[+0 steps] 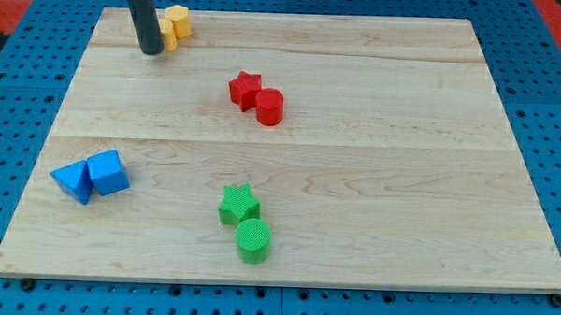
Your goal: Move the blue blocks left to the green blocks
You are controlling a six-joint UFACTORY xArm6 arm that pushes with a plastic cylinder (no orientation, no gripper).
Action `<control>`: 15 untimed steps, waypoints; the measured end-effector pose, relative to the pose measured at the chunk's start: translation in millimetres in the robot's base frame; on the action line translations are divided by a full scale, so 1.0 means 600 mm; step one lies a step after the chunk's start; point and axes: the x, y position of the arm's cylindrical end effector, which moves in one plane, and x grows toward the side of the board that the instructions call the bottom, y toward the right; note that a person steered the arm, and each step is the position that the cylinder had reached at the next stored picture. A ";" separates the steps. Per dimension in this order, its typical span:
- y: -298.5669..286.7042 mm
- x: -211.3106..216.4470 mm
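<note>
the rod's tip sits up by the table's top left corner, gripping nothing, right beside the yellow blocks. two blue blocks touch near the left edge, well apart from the green star and green cylinder near the bottom edge. no readable writing.

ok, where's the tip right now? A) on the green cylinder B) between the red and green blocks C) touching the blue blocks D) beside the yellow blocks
D: my tip sits at the view's top left, right beside the yellow blocks, far from the blue blocks.
</note>
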 end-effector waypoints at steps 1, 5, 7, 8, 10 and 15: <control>0.033 0.084; -0.017 0.272; -0.066 0.236; -0.185 0.235; -0.215 0.309; 0.019 0.341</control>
